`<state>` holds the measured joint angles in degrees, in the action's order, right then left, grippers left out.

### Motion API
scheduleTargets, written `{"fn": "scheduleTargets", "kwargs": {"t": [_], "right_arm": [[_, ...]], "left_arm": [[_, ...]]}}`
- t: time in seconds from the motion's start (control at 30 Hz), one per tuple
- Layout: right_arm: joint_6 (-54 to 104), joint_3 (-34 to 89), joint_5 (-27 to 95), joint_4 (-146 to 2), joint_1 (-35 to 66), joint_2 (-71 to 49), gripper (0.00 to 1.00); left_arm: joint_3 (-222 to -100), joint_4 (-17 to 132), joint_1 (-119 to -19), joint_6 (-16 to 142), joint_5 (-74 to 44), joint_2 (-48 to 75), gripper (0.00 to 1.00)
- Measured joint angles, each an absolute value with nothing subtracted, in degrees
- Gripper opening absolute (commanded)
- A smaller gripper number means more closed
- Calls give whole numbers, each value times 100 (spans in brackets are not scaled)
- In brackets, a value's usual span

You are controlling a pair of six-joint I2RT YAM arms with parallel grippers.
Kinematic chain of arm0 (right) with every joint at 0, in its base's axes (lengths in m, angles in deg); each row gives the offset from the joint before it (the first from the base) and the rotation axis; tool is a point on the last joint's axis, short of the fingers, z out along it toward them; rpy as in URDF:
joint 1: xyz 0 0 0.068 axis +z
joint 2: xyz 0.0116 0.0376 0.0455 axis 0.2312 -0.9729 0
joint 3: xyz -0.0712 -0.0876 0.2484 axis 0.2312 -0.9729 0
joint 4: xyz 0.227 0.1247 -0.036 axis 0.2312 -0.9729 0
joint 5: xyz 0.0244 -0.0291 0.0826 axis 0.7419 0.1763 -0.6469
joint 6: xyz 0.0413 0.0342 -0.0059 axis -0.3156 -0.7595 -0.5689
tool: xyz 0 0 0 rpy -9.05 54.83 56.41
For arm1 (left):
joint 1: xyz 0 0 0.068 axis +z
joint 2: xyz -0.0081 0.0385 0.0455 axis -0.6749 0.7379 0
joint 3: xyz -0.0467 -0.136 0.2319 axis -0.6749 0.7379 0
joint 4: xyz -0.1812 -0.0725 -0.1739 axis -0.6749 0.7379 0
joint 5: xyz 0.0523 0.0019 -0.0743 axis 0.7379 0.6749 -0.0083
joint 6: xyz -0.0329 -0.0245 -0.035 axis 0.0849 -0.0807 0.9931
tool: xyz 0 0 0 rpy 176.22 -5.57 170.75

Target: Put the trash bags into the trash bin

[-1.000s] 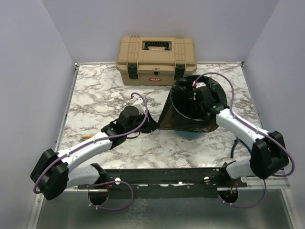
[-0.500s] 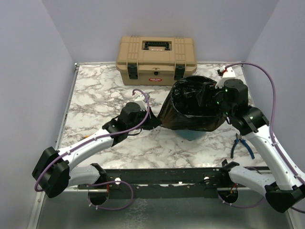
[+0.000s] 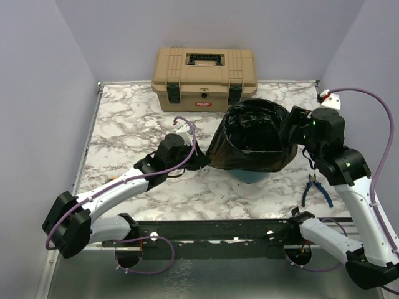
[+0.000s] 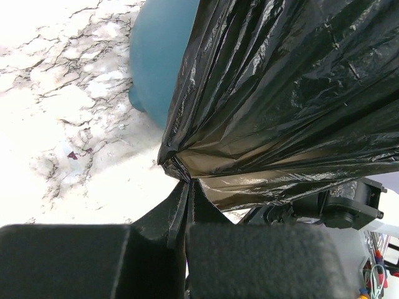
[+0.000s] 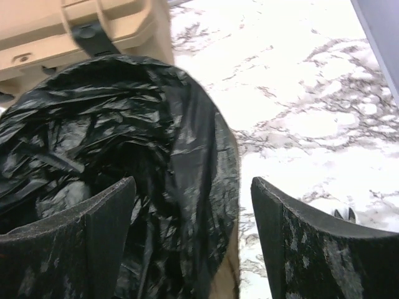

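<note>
Marble table (image 3: 124, 124) — toolbox (image 3: 204, 78) behind bin (image 3: 249, 177); left gripper (image 4: 186, 187) pinches bag (image 3: 249, 134), right gripper (image 5: 192, 184) released.

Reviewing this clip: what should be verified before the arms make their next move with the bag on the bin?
1. Left gripper pinched shut on the trash bag edge: ok.
2. Right gripper open beside the rim, clamping nothing: ok.
3. Bag mouth gaping over the trash bin, film draped down its outside: ok.
4. Film pushed down to the bin's bottom: cannot tell, the inside is dark.
5. Pliers lying on the table apart from the bin: ok.
</note>
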<state>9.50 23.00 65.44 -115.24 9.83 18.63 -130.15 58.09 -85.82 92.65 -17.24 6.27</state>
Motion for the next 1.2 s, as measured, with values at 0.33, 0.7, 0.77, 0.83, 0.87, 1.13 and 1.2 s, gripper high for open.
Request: {"fn": "scheduleTargets", "kwargs": {"t": [0.33, 0.7, 0.77, 0.83, 0.87, 1.13, 1.2], "right_arm": [[882, 2060, 4509, -11476, -1226, 1618, 56], [886, 1599, 2765, -11080, -1950, 1478, 26], [941, 1579, 2529, -10984, -1950, 1327, 26], [998, 1437, 2249, -10811, -1950, 1242, 23], [1013, 1391, 2126, -10761, -1952, 1211, 20], [1173, 1295, 968, -10182, -1983, 855, 19], [1170, 1264, 808, -10101, -1978, 809, 23]], "left_arm": [[-13019, 5890, -8582, 9191, -1726, 667, 37], [-13017, 6311, -8582, 9130, -1475, 253, 71], [-13017, 6462, -8582, 9091, -1291, 11, 75], [-13019, 6676, -8582, 9023, -1024, -265, 79], [-13025, 6779, -8582, 8999, -891, -378, 81], [-13998, 7575, -8576, 8697, 34, -879, 90], [-14387, 7667, -8569, 8603, 176, -850, 90]]}}
